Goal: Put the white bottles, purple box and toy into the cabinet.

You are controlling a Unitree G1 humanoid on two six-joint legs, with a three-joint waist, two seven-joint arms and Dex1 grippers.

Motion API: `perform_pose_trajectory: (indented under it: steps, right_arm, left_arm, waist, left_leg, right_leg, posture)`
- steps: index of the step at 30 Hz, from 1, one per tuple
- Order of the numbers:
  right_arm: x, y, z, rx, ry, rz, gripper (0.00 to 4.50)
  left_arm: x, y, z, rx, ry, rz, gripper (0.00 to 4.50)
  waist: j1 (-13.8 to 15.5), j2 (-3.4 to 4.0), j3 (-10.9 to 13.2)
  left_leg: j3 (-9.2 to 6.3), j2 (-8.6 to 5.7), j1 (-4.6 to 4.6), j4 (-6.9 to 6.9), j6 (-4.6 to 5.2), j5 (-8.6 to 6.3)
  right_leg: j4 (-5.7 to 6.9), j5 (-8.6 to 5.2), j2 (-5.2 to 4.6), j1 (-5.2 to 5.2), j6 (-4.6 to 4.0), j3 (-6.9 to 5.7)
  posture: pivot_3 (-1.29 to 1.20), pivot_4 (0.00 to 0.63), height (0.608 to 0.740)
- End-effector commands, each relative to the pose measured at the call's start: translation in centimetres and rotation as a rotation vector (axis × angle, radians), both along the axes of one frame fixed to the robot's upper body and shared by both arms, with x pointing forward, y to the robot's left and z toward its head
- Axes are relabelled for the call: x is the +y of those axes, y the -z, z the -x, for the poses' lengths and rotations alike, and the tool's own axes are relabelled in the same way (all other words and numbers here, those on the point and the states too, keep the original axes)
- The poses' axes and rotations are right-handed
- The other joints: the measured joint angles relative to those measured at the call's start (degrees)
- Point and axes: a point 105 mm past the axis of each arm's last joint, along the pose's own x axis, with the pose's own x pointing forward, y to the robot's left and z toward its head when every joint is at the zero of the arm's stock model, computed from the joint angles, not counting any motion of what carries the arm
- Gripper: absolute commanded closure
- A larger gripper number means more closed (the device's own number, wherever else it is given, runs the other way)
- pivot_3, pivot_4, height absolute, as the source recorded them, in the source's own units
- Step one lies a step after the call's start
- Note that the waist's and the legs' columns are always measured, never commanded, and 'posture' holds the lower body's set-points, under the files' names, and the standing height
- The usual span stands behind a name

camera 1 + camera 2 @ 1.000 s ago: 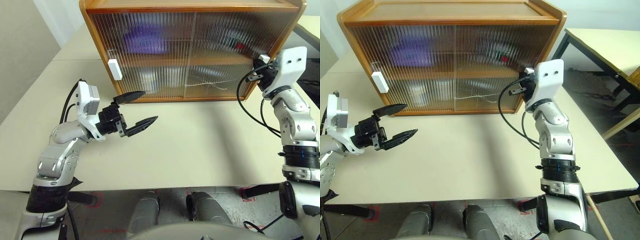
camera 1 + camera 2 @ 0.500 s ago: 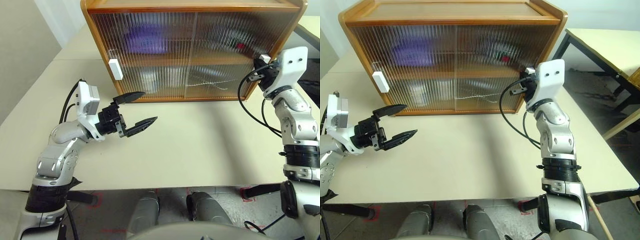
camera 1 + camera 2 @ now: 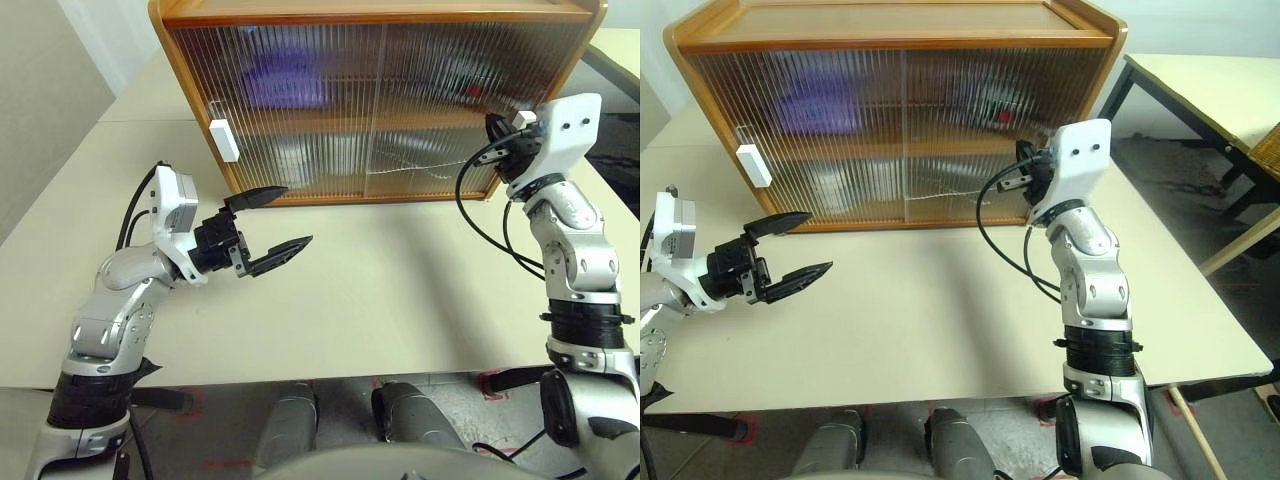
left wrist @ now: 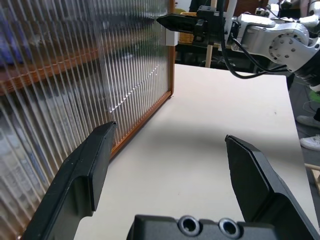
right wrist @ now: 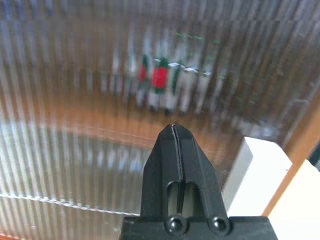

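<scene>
The wooden cabinet [image 3: 380,12] stands at the back of the table with both ribbed sliding doors closed. Behind the left door the purple box [image 3: 285,80] shows as a lilac blur on the upper shelf. A red-and-green blur of the toy [image 5: 159,76] sits behind the right door. Pale shapes on the lower shelf [image 3: 300,155] may be the white bottles; I cannot tell. My right gripper [image 3: 492,125] is shut and empty, its tip close to the right door beside the white handle [image 5: 255,170]. My left gripper [image 3: 297,214] hangs open and empty over the table, in front of the left door.
The left door's white handle [image 3: 224,139] is near the cabinet's left edge. The beige table [image 3: 400,290] stretches bare between my arms. A second table [image 3: 1200,85] stands to the right, beyond a gap.
My right gripper has shifted a little left along the right door's front, still shut. The left gripper holds its place. The view itself has shifted slightly.
</scene>
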Motion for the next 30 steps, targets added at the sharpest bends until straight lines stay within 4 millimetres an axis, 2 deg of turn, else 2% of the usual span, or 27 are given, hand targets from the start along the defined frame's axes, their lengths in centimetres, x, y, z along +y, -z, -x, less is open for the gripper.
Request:
perform_pose_trajectory:
  steps: [1,3,6,10,13,14,18,20,23,24,28,30]
  right_arm:
    - [1.2,0.0,0.8,-0.022,-0.045,0.005,4.48]
    - [1.7,-0.3,1.3,-0.052,-0.078,-0.012,4.48]
    - [2.5,-0.3,2.5,-0.082,-0.223,0.003,4.48]
    - [1.3,1.9,3.7,-0.005,-0.373,-0.053,4.48]
    - [-1.1,5.5,3.9,0.159,-0.415,-0.102,3.91]
    - [-1.7,6.1,4.2,0.186,-0.437,-0.115,3.53]
    - [-6.1,5.9,4.6,0.148,-0.382,-0.298,2.1]
    - [-8.3,6.4,5.0,0.135,-0.335,-0.3,1.42]
    - [-10.1,7.6,5.6,0.153,-0.303,-0.254,0.27]
    - [-10.7,8.0,5.8,0.159,-0.293,-0.247,0.03]
    - [-13.2,9.6,6.6,0.171,-0.237,-0.241,0.03]
    - [-14.1,10.5,6.9,0.184,-0.212,-0.236,0.03]
  left_arm:
    - [0.6,0.0,0.1,-0.004,-0.022,-0.01,0.0]
    - [0.9,0.0,0.0,-0.002,-0.039,-0.009,0.0]
    - [2.0,0.0,-0.2,-0.004,-0.093,0.002,0.0]
    - [4.4,0.5,-0.3,0.011,-0.188,0.001,0.0]
    - [7.8,1.2,-1.0,0.016,-0.362,-0.006,0.0]
    - [8.9,1.3,-1.2,0.01,-0.417,-0.002,0.0]
    - [12.2,2.1,-1.1,-0.005,-0.58,0.028,0.0]
    - [14.4,3.2,-1.0,0.026,-0.696,0.019,0.0]
    - [16.9,4.5,-0.8,0.072,-0.827,0.01,0.0]
    - [17.8,4.8,-0.7,0.083,-0.875,0.023,0.0]
    - [21.5,5.6,-0.5,0.121,-1.08,0.069,0.0]
    - [22.5,6.6,-0.4,0.133,-1.129,-0.008,0.0]
  waist:
    - [0.06,0.0,0.0]
    - [0.06,0.0,0.0]
    - [0.08,0.0,0.0]
    - [0.2,-0.01,0.01]
    - [0.5,-0.04,0.04]
    - [0.6,-0.06,0.05]
    - [0.68,-0.1,0.17]
    - [0.74,-0.14,0.2]
    - [0.72,-0.25,0.28]
    - [0.72,-0.32,0.32]
    - [0.8,-0.46,0.43]
    - [0.92,-0.45,0.44]
  left_leg:
    - [-0.02,0.0,0.0,-0.01,0.0,0.0]
    - [-0.02,0.0,0.0,-0.02,0.0,0.0]
    - [-0.01,-0.01,0.0,-0.06,-0.01,0.0]
    - [0.04,-0.02,0.0,-0.13,-0.05,-0.02]
    - [0.06,-0.02,0.02,-0.12,-0.11,-0.04]
    - [0.07,-0.02,0.02,-0.13,-0.12,-0.03]
    - [0.15,-0.01,0.03,-0.29,-0.26,0.04]
    - [0.21,-0.02,0.08,-0.36,-0.28,0.05]
    - [0.24,0.0,0.18,-0.59,-0.29,0.06]
    - [0.27,0.01,0.24,-0.72,-0.34,0.09]
    - [0.45,0.05,0.33,-0.92,-0.46,0.12]
    - [0.46,0.06,0.33,-0.94,-0.48,0.11]
  right_leg:
    - [0.0,-0.02,0.0,0.0,-0.02,-0.02]
    - [0.0,-0.03,0.0,0.0,-0.03,-0.02]
    - [0.0,-0.05,0.0,0.0,-0.05,-0.02]
    - [0.0,-0.18,0.01,0.0,-0.08,-0.04]
    - [-0.01,-0.25,0.0,0.02,-0.11,-0.02]
    - [-0.01,-0.26,-0.02,0.02,-0.12,0.0]
    - [0.0,-0.27,-0.01,-0.05,-0.18,0.08]
    - [0.0,-0.29,-0.01,-0.05,-0.21,0.14]
    - [0.0,-0.35,-0.02,-0.07,-0.31,0.21]
    - [0.0,-0.37,-0.02,-0.07,-0.35,0.23]
    - [0.0,-0.47,0.03,-0.07,-0.51,0.14]
    - [0.0,-0.48,0.03,-0.07,-0.52,0.13]
  posture:
    - [0.0,0.088,0.74]
    - [0.0,0.091,0.74]
    - [0.0,0.094,0.74]
    - [-0.01,0.103,0.74]
    - [-0.01,0.113,0.74]
    - [-0.01,0.115,0.74]
    - [0.0,0.125,0.74]
    - [0.0,0.127,0.74]
    - [0.0,0.129,0.74]
    - [0.0,0.131,0.74]
    - [0.0,0.128,0.74]
    - [0.0,0.124,0.74]
